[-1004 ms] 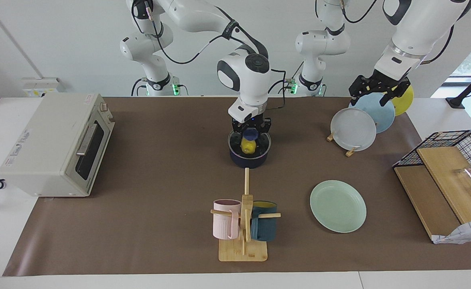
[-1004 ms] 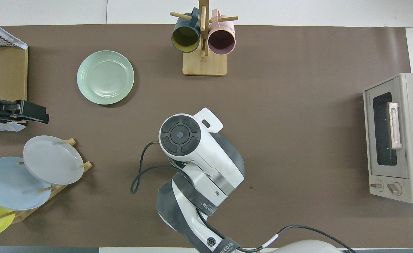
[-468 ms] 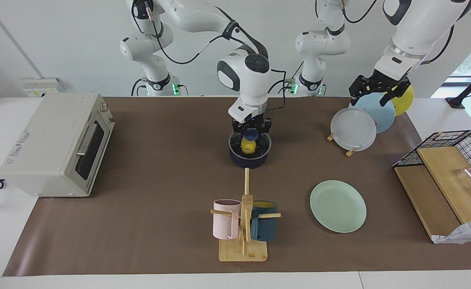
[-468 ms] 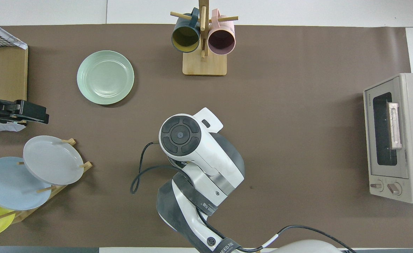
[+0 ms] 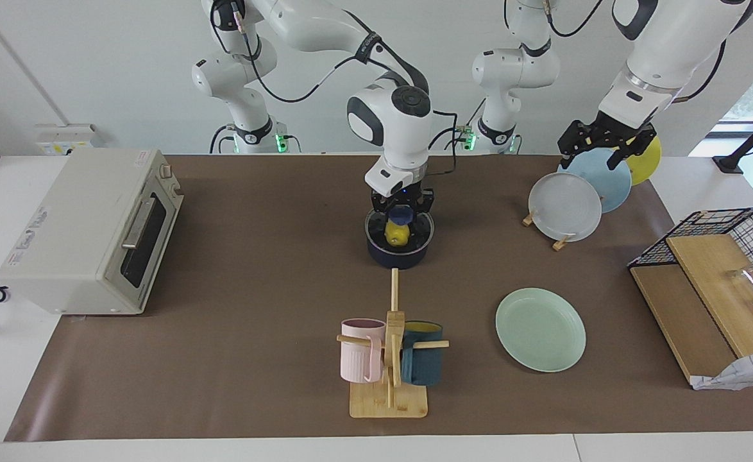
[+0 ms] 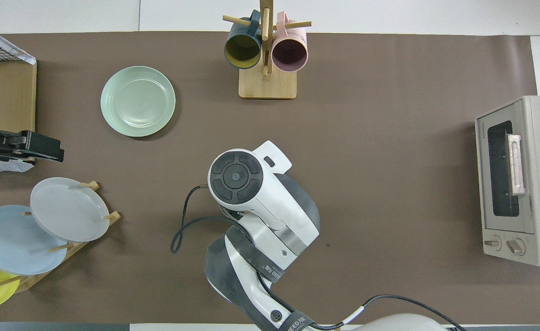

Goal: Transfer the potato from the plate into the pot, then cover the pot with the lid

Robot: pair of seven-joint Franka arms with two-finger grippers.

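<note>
Right claw (image 5: 401, 208) clamps the lid (image 5: 399, 228) knob over the pot (image 5: 398, 255); overhead, its arm hides both. Left claw (image 5: 607, 146) gapes wide above racked plates.

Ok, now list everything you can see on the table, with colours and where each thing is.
potato: one, yellow, in the pot under the lid
pot: one, navy, mid-table
lid: one, clear glass, blue knob, covering the pot
plate: one, mint green, bare, toward the left arm's end
racked plates: three, white, light blue, yellow, upright, nearer the robots than the plate
mugs: two, pink and teal, on a wooden mug tree
toaster oven: one, beige, right arm's end
wire basket: one, black, left arm's end
right gripper: shut on the lid's knob
left gripper: open, waiting over the racked plates
</note>
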